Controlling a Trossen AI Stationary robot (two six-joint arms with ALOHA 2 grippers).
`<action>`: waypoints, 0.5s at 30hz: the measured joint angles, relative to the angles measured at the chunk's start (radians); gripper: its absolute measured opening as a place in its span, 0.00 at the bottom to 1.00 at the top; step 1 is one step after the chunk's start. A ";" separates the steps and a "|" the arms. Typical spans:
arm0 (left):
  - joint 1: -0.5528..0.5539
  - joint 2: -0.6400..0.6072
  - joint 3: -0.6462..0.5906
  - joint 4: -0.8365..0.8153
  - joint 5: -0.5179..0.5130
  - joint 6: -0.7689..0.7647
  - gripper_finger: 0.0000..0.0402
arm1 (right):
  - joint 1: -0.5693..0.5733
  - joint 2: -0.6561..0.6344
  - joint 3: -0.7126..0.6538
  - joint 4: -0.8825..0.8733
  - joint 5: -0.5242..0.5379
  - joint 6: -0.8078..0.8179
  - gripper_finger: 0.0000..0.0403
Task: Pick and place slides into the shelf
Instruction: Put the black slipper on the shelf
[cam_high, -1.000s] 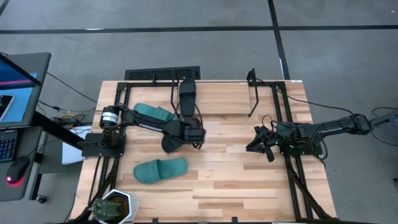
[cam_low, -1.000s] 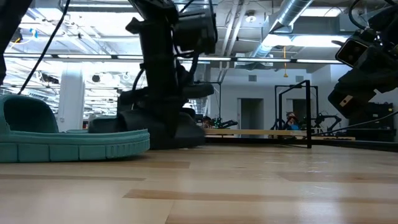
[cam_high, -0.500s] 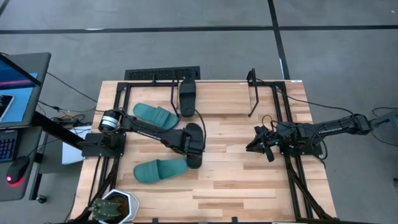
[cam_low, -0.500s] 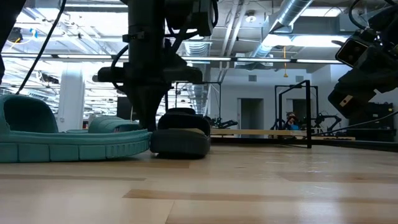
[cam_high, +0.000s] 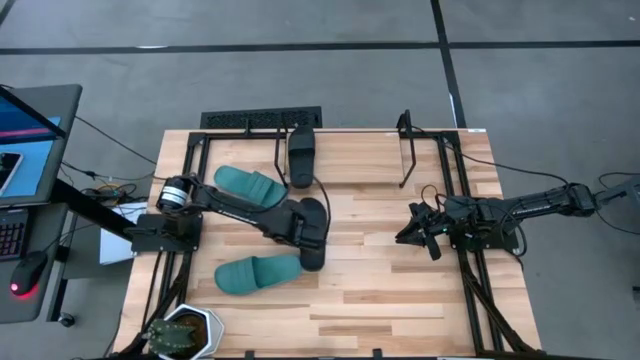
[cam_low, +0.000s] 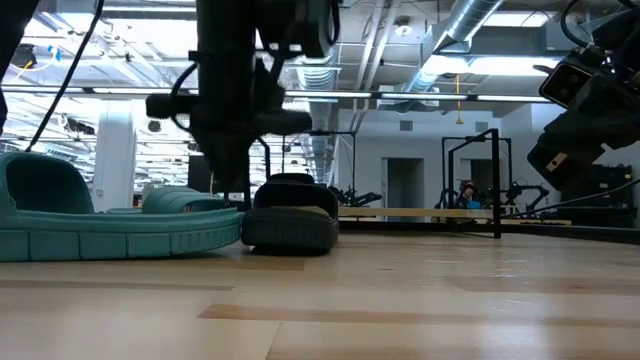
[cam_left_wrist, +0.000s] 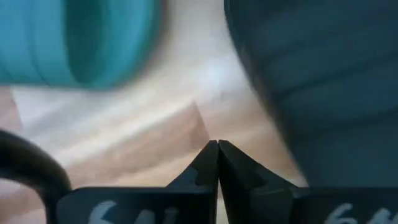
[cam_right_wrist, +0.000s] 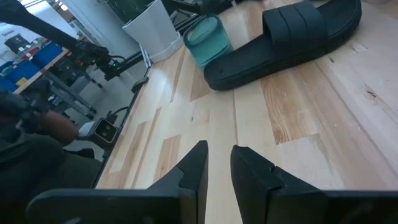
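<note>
My left gripper (cam_high: 297, 228) (cam_left_wrist: 217, 148) is shut and points down just over the bare wood, between a black slide (cam_high: 314, 232) (cam_left_wrist: 317, 74) and the near teal slide (cam_high: 258, 272) (cam_left_wrist: 93, 43). Both slides lie sole-down on the table; in the low view the black slide (cam_low: 290, 215) sits beside the teal one (cam_low: 110, 225). A second teal slide (cam_high: 250, 185) lies partly under my left arm. Another black slide (cam_high: 301, 155) rests in the shelf (cam_high: 405, 150) next to its left post. My right gripper (cam_high: 415, 228) (cam_right_wrist: 217, 158) waits, open by a narrow gap, near the table's right edge.
A black slotted grille (cam_high: 262, 118) lies beyond the table's far edge. A potted plant (cam_high: 185, 332) stands at the near left corner. Black frame rails run along both side edges. Bare wood spans the middle and near right of the table (cam_high: 380, 290). A desk with a laptop stands off to the left.
The black slide, which lay on the table under my left gripper a second ago, has swung round to lie beside the near teal slide. My left gripper has stayed shut and risen a little, drifting slightly toward the table's left.
</note>
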 joint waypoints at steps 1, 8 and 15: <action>-0.002 -0.014 0.000 -0.005 -0.041 -0.004 0.00 | 0.000 0.000 0.000 0.000 0.000 0.000 0.15; -0.073 -0.194 0.000 -0.090 -0.495 0.017 0.00 | 0.000 0.000 0.000 0.000 0.000 0.000 0.15; -0.132 -0.352 0.002 -0.076 -0.609 0.447 0.00 | 0.000 0.000 0.000 0.000 0.000 0.000 0.15</action>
